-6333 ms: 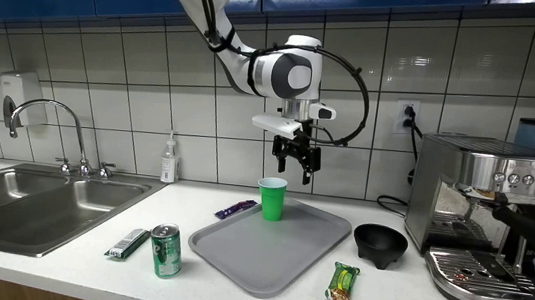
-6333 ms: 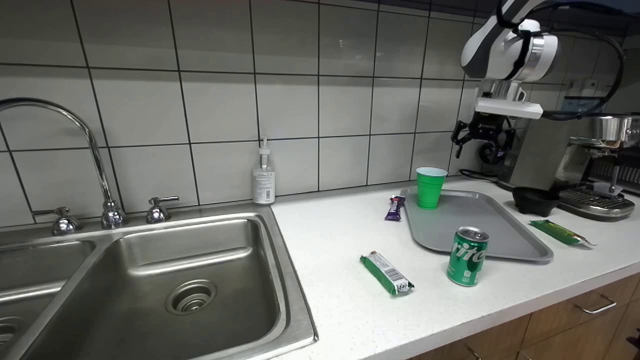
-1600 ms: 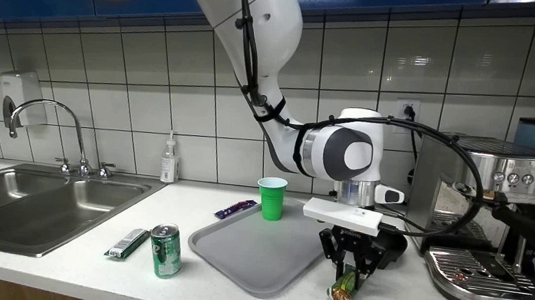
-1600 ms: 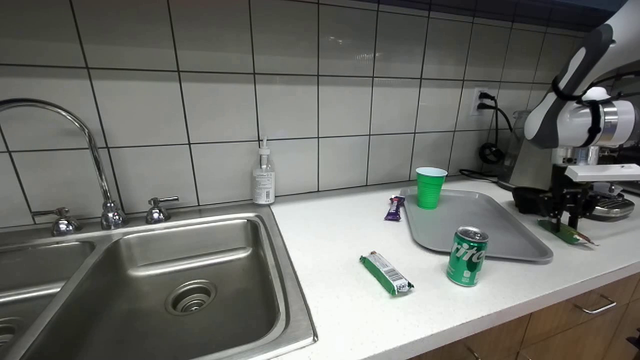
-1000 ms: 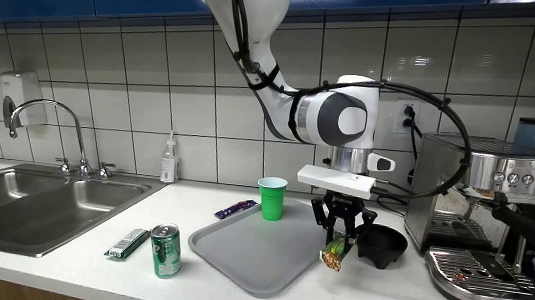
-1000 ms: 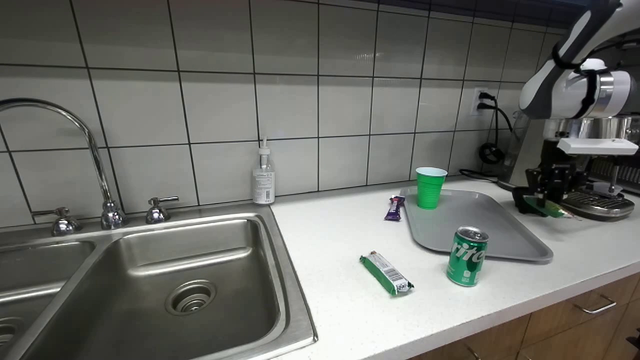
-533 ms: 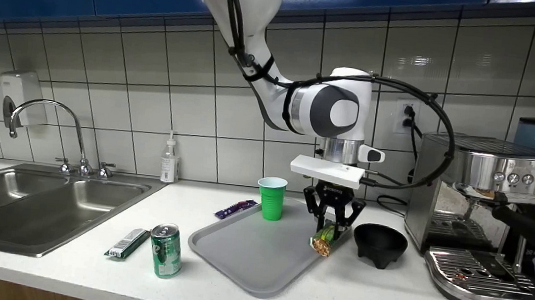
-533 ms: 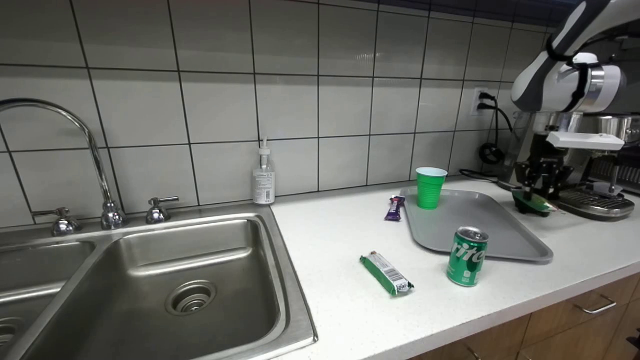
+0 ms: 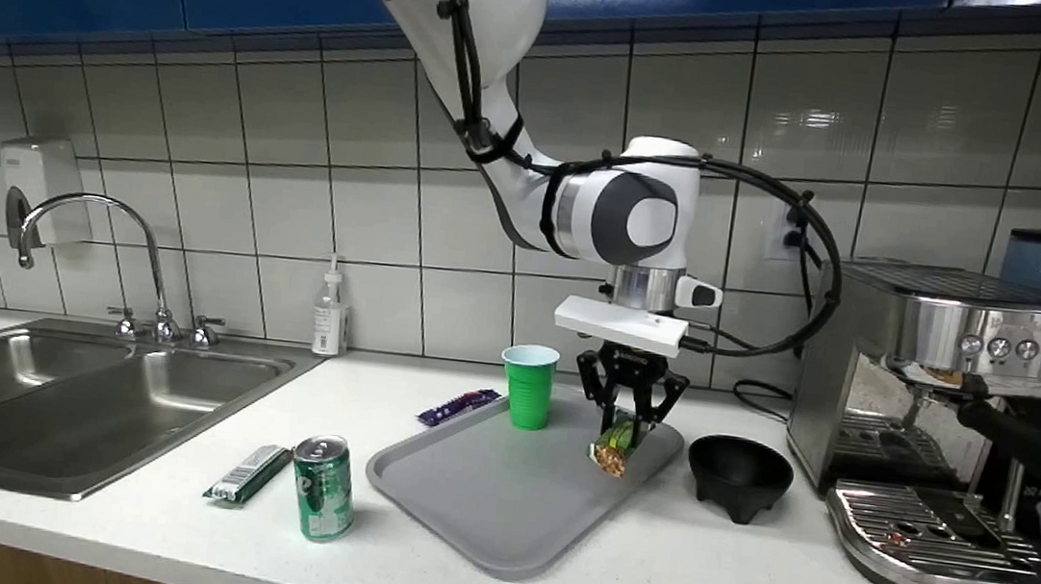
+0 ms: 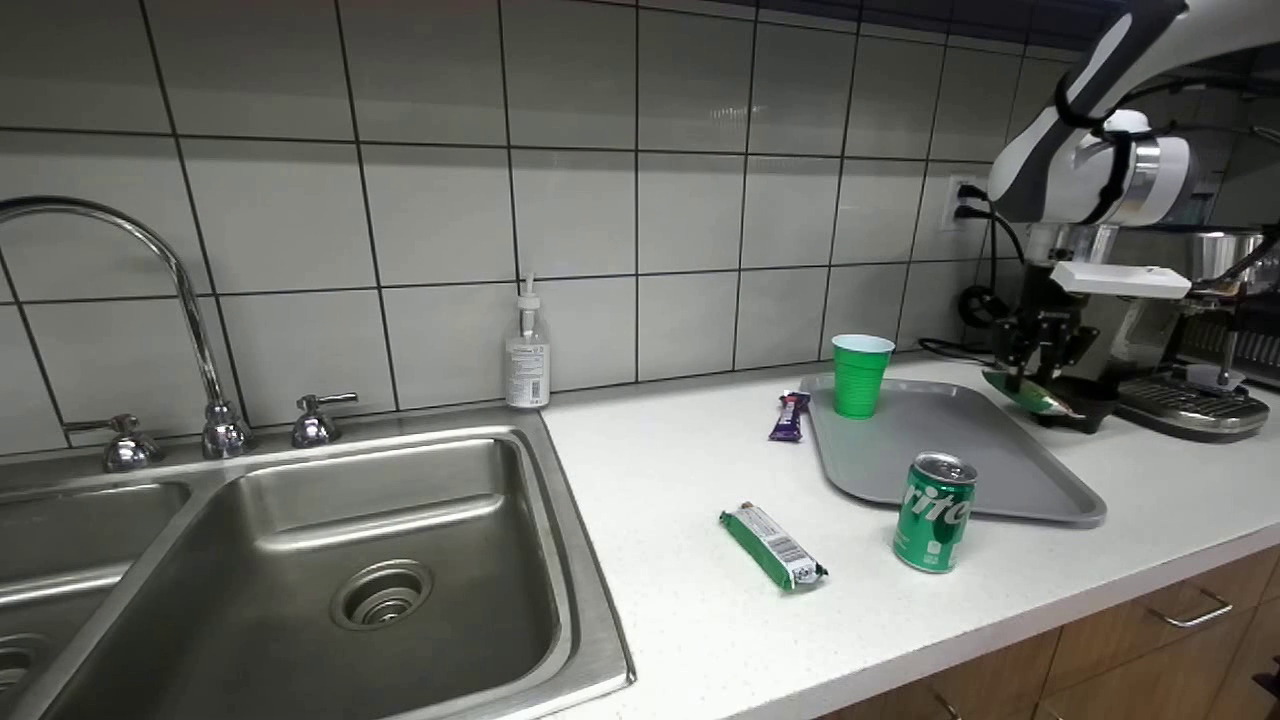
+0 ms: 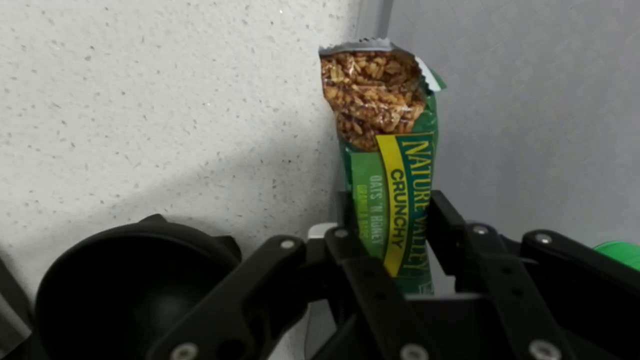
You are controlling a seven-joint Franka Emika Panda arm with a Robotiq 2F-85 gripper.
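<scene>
Gripping granola bar, claw hides one end, wrist view

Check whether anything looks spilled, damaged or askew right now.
Nothing serious stands out. The hand grips the granola bar; one corner of its end looks crumpled, but no tear shows, though part is hidden. The green cup, soda can and black bowl stand upright, and I see no spill.

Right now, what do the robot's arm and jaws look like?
The arm is white and rounded, with dark grey patches, silver rings and black straps. A thick black cable loops beside it. The jaws are black, with two jointed fingers dotted with silvery screws.
</scene>
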